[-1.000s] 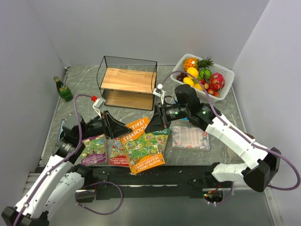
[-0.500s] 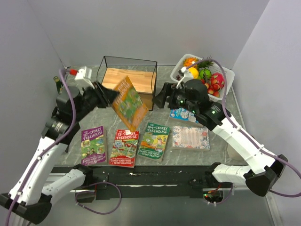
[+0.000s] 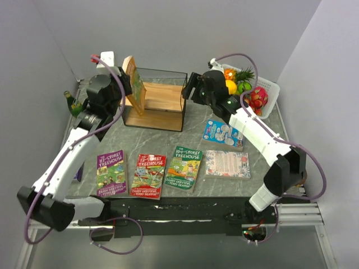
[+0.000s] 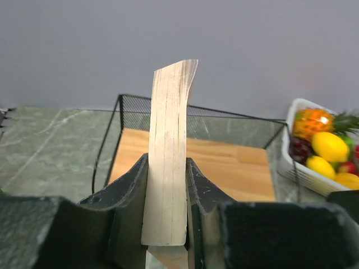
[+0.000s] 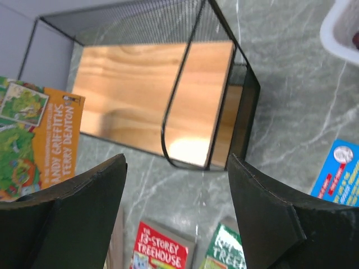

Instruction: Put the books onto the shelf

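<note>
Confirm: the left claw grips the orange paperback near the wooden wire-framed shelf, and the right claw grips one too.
Wrong: the right wrist view shows the right claw open and empty. The left claw does grip the orange paperback near the wooden wire-framed shelf.

The left pincer (image 4: 166, 171) clamps a book (image 4: 171, 112) edge-on, upright before the shelf (image 4: 235, 168).
</note>
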Robot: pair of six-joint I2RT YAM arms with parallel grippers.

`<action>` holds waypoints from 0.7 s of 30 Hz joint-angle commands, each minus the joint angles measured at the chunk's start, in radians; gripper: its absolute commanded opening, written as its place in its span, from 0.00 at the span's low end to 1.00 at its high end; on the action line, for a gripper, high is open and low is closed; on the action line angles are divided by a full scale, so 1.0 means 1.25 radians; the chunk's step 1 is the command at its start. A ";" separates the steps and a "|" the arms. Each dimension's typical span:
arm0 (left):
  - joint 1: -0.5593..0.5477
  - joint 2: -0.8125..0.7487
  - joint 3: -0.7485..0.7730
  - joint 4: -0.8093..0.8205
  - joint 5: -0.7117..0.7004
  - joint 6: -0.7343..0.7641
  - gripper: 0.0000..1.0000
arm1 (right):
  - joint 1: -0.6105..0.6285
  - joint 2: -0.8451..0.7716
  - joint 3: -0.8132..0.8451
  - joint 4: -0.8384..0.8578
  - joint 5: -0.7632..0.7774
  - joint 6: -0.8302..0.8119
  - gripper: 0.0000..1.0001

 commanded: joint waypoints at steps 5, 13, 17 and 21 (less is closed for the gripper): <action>0.072 0.146 0.182 0.180 0.019 0.109 0.01 | -0.023 0.145 0.241 -0.037 -0.019 -0.028 0.78; 0.137 0.258 0.245 0.169 0.124 0.107 0.01 | -0.027 0.238 0.319 -0.090 -0.046 -0.050 0.75; 0.164 0.312 0.279 0.149 0.186 0.104 0.01 | -0.028 0.273 0.354 -0.108 -0.059 -0.058 0.74; 0.174 0.351 0.323 0.127 0.219 0.106 0.01 | -0.038 0.288 0.367 -0.110 -0.074 -0.057 0.73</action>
